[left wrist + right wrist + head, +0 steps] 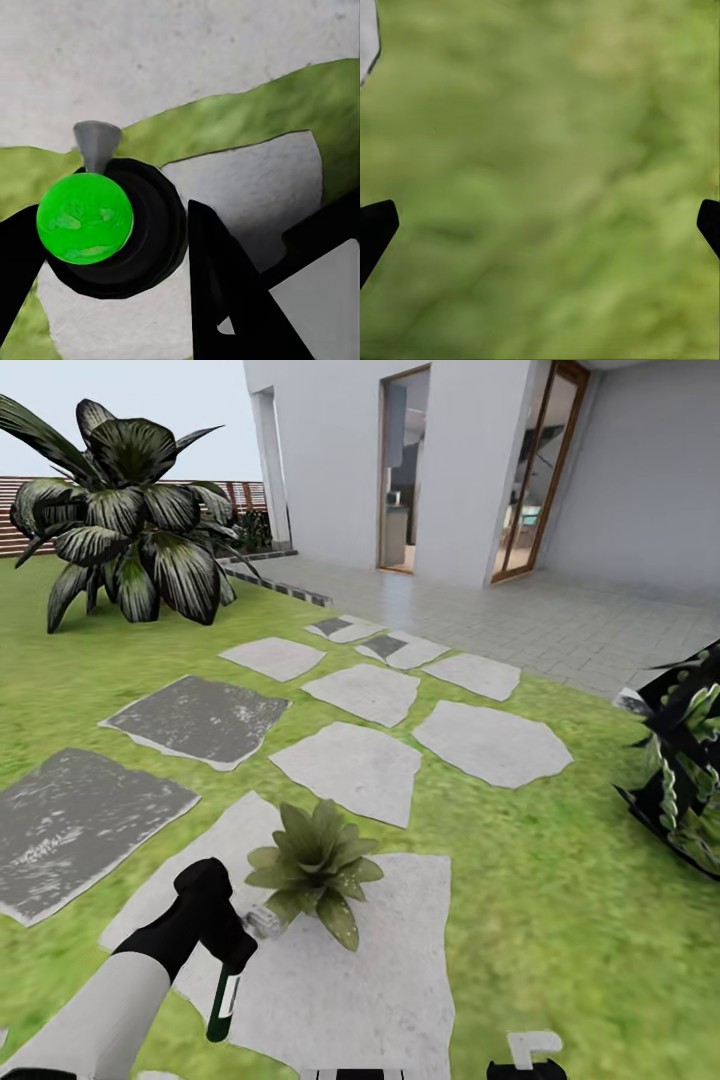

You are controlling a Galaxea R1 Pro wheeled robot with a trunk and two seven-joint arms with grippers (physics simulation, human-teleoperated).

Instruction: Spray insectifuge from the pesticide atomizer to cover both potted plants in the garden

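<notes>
Holding the spray bottle (225, 1000) with its fingers closed round it, the left gripper (232, 958) hangs over the near pale stepping stone (370, 980), nozzle just beside the small potted plant (315, 870) that sits on the stone's far part. Grass (540, 890) lies open to the right, as far as the dark plant (690, 760) at the picture's edge. The left wrist view adds the bottle's bright green top (85, 217) between the dark fingers (225, 300). In the right wrist view, the right gripper (540, 225) is spread wide and empty over blurred grass.
</notes>
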